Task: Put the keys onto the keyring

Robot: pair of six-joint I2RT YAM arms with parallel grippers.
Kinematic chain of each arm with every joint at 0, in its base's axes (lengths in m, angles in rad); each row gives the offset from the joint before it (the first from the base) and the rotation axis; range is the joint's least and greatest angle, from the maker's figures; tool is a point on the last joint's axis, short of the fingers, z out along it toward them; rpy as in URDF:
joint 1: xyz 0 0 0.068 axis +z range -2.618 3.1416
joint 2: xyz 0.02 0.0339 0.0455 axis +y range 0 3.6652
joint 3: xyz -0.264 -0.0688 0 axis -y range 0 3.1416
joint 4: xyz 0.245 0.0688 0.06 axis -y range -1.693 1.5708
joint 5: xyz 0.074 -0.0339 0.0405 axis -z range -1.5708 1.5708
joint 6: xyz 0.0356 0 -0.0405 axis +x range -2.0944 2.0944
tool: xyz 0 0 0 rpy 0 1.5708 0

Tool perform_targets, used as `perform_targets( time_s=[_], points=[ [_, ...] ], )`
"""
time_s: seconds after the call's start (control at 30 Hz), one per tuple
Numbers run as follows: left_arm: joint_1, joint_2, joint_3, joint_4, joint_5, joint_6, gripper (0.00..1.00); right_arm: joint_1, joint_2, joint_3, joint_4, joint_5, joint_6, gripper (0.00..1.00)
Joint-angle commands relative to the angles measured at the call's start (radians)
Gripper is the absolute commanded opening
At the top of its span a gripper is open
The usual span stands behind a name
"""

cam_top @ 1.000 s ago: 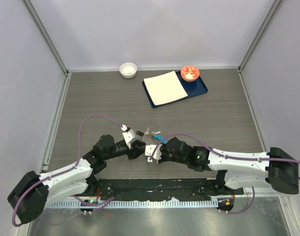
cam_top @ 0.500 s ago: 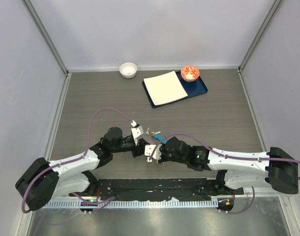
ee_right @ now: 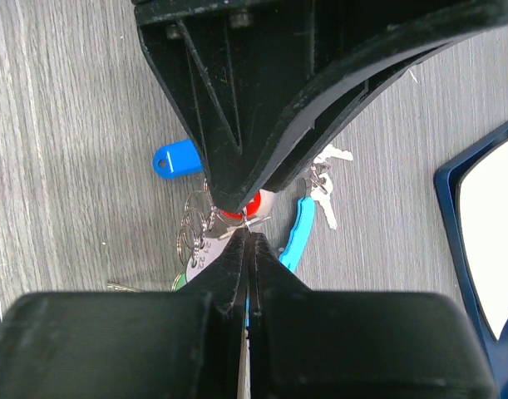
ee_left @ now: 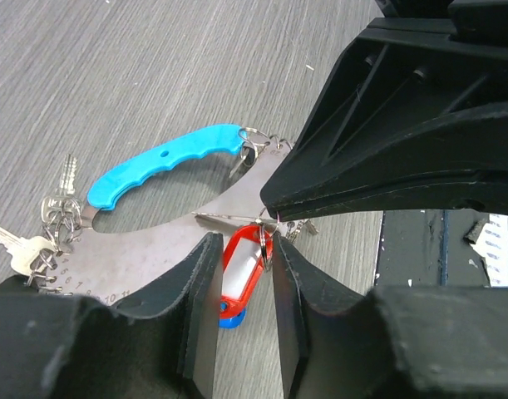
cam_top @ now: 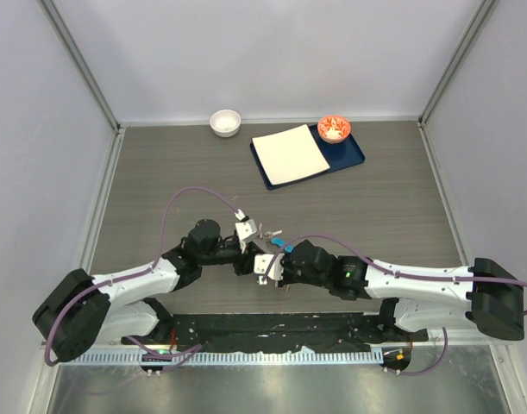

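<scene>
The red-tagged key (ee_left: 244, 270) is pinched by the left gripper (ee_left: 245, 248), against the keyring (ee_left: 162, 162) clamped in the right gripper (ee_right: 249, 243).

The top external camera looks down from above and behind the arm bases, far off, taking in the whole table (cam_top: 159, 172) and both arms. The left wrist camera sits just behind the left pincer (ee_left: 244, 246), looking forward along its fingers at close range. The right wrist camera does likewise behind the right pincer (ee_right: 247, 238), facing the opposite way. All three views share the patch between the pincers, where the keyring (ee_left: 162, 162) lies.
</scene>
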Motion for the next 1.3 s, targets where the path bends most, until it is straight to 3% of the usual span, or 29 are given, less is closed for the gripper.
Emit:
perform_targets(
  time_s=[0.0,0.07,0.2,0.73,1.03,1.27],
  points=[
    [0.000,0.019,0.041,0.014,0.034,0.007,0.30,0.003,-0.006,0.046,0.054,-0.004,-0.007,0.01],
    [0.000,0.029,0.044,0.012,0.043,0.007,0.22,0.003,-0.004,0.046,0.054,-0.005,-0.006,0.01],
    [0.000,0.032,0.047,0.011,0.060,0.010,0.18,0.003,-0.006,0.044,0.053,0.001,-0.004,0.01],
    [0.000,0.045,0.041,0.015,0.071,0.007,0.33,0.003,-0.009,0.041,0.054,0.016,0.002,0.01],
    [0.000,0.049,0.033,0.000,0.062,0.026,0.22,0.003,-0.010,0.043,0.053,0.021,0.007,0.01],
    [0.000,0.048,0.031,-0.003,0.063,0.027,0.25,0.003,-0.024,0.043,0.056,0.032,0.014,0.01]
  ],
)
